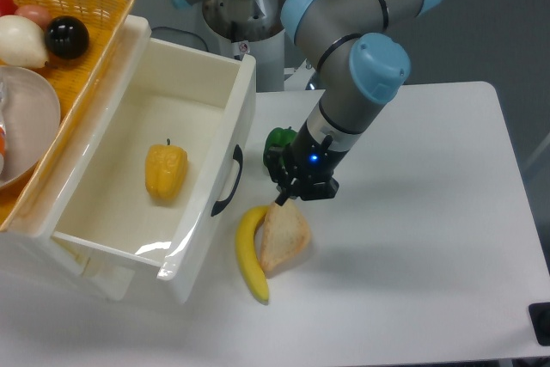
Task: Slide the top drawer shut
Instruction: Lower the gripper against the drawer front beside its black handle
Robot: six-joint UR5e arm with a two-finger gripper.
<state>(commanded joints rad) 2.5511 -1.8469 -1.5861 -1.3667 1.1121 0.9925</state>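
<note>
The top drawer (103,212) is a deep cream-white box pulled far out of the cabinet, with a black curved handle (229,180) on its front. A yellow pepper (165,170) lies inside it. My gripper (290,186) hangs to the right of the drawer front, a short way from the handle, high above the tip of a bread slice (284,235) and in front of a green pepper (277,143), which it partly hides. The dark fingers point down; whether they are open or shut does not show.
A banana (247,257) lies beside the bread in front of the drawer. An orange woven basket (82,6) on top of the cabinet holds a bowl and round items. The robot base (245,15) stands behind the drawer. A dark object (540,322) sits at the table's right corner.
</note>
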